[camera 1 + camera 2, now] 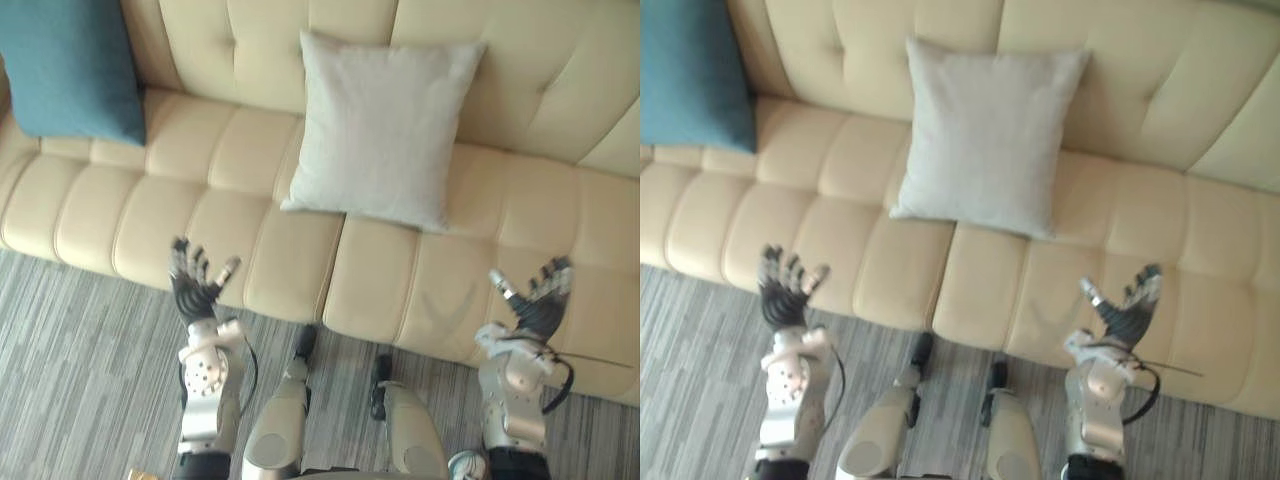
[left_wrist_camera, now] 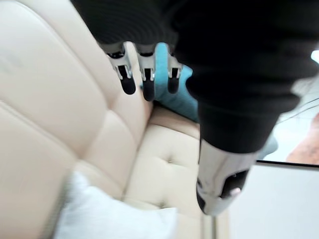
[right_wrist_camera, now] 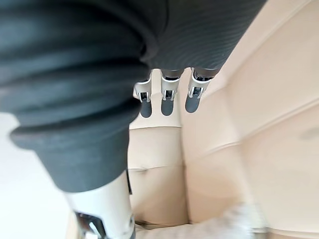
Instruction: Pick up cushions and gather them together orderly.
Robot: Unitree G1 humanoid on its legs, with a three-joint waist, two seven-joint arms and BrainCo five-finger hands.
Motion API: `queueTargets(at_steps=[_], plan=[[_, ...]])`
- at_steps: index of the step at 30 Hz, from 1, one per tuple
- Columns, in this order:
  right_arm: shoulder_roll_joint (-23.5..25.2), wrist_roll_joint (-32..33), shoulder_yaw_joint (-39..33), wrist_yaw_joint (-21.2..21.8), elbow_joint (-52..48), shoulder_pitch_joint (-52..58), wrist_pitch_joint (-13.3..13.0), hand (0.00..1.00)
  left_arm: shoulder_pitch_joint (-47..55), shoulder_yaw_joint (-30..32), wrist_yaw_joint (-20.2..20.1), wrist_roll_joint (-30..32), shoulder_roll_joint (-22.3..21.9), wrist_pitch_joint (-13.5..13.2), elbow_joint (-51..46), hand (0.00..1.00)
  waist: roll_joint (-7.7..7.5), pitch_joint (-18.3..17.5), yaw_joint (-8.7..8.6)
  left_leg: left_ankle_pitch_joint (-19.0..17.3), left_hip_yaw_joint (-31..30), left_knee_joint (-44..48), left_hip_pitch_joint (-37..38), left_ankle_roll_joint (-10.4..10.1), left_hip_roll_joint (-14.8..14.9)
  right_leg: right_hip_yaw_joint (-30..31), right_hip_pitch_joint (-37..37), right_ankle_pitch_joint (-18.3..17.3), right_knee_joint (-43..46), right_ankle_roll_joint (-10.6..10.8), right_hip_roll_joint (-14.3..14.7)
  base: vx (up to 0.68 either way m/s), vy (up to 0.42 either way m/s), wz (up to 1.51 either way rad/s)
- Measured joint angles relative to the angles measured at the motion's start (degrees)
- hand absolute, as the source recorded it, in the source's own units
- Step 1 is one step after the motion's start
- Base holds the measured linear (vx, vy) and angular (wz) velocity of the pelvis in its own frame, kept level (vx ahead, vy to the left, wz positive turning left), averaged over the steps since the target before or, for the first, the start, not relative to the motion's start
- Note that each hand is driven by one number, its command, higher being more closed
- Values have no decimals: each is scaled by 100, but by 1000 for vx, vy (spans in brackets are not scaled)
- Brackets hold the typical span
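A pale grey cushion [image 1: 380,128] leans upright against the back of the cream sofa [image 1: 200,210], near its middle. A teal cushion [image 1: 70,65] stands at the sofa's far left end, well apart from the grey one. My left hand [image 1: 193,283] hovers open over the seat's front edge, left of and below the grey cushion. Over the front edge on the right, my right hand [image 1: 537,298] is open too, holding nothing. The left wrist view shows the teal cushion [image 2: 174,97] past the straight fingers [image 2: 127,82] and a corner of the grey cushion [image 2: 109,219].
Striped grey carpet [image 1: 70,370] runs in front of the sofa. The seat between the two cushions and to the right of the grey one is bare.
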Motion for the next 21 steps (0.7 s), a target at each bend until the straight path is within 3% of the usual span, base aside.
queueTargets(at_steps=[2,4,9,18,21], plan=[[-7,10,99,182,383,172,51,0,83,93,-248,109,-88,135,545,0,-27,-173,-15,-62,43,39,129,13,5,12,164,-1,-72,1,11,30,-2,-16],[65,78,179,520,1188,362,217,0,81,459,-562,290,-235,325,1832,0,-76,-536,-37,-190,212,84,331,-33,84,90,391,-34,-203,51,41,39,-7,-24],[301,115,184,930,2527,552,448,0,14,1126,-775,664,-276,398,3479,0,-128,-1016,-62,-293,603,-76,748,-84,236,260,738,23,-514,84,112,59,-6,-25],[438,-24,114,1194,3456,408,630,0,-58,1284,-916,1064,-108,401,4254,0,-155,-1242,-37,-428,1290,-167,1207,-54,309,825,939,230,-696,177,154,73,31,-40],[519,-120,184,1196,3588,115,686,0,-179,1292,-900,1077,-48,405,4317,0,-131,-1001,-12,-752,1571,413,1097,-38,590,854,794,375,-260,445,295,-56,-15,-49]])
